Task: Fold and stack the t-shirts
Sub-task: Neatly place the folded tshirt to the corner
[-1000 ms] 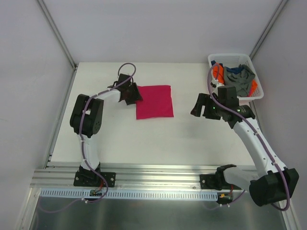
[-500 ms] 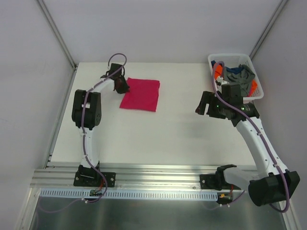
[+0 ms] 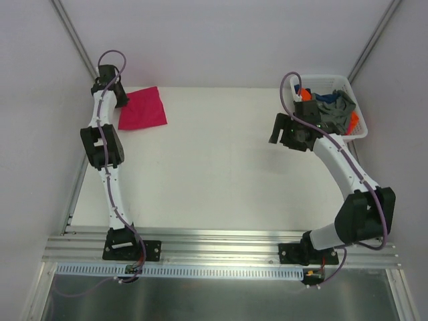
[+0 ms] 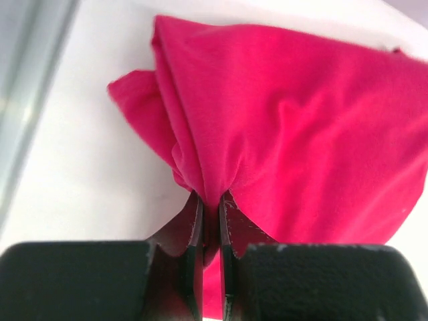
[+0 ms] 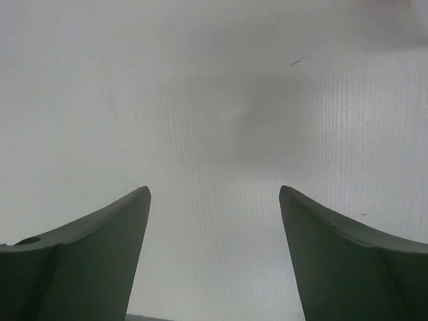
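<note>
Pink t-shirt (image 4: 301, 120), one (between left fingers (image 4: 187, 235))

Pink t-shirt (image 3: 142, 109) is folded into a rough square at the far-left corner of the bench (image 3: 221, 174), with a bunched edge pinched tight in my left end effector (image 4: 210, 224). Grey tee (image 3: 336, 110), orange tee (image 3: 304, 100) and dark blue tee (image 3: 328, 97) are crumpled together in the basket (image 3: 321, 77), far right.

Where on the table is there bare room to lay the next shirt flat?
The whole middle of the table is bare, from the pink shirt across to the right end effector, and down to the near edge. Crowded: the far left corner, where the left end effector grips the shirt, and the far right, by the basket.
</note>
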You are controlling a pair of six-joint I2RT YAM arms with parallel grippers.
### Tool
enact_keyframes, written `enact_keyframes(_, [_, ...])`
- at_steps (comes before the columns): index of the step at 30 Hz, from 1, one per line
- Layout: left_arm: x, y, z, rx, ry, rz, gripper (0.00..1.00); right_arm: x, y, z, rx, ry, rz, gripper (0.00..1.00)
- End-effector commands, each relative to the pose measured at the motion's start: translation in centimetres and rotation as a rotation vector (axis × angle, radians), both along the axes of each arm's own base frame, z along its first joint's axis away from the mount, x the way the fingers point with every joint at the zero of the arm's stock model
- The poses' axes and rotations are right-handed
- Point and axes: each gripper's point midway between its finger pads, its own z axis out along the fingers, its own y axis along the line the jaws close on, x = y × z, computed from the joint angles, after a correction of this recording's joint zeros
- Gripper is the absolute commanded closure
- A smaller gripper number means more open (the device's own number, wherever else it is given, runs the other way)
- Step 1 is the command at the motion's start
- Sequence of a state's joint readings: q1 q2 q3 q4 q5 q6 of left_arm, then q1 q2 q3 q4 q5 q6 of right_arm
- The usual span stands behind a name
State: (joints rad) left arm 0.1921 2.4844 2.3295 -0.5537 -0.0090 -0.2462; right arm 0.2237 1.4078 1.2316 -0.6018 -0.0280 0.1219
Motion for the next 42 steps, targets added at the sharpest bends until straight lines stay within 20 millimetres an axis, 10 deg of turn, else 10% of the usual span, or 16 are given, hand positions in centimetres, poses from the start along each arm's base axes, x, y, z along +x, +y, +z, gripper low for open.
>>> enact_keyframes(1, [0.7,1.0,0.7,0.21,0.035,-0.096,0.99,3.0,-0.7,0.4,-0.025,-0.036,-0.078,0.18])
enact_keyframes(21, [4.8,12.2,1.1,0.566,-0.087,-0.018,0.92,5.9,0.7,0.4,-0.034,0.111,-0.082,0.18])
enact_keyframes(28, [5.0,12.9,3.4,0.543,-0.145,-0.03,0.38,6.4,2.8,-0.3,-0.01,0.144,-0.011,0.18])
enact_keyframes(34, [3.2,13.9,10.3,0.589,-0.191,0.107,0.24,6.4,4.0,-0.2,0.038,0.103,0.027,0.17])
enact_keyframes(38, [1.7,11.3,14.7,0.473,-0.278,0.131,0.23,6.3,4.7,1.1,0.092,0.05,0.041,0.17])
enact_keyframes(42, [1.5,4.2,12.1,0.206,-0.305,-0.007,0.25,5.4,4.5,3.2,0.088,-0.016,0.096,0.15])
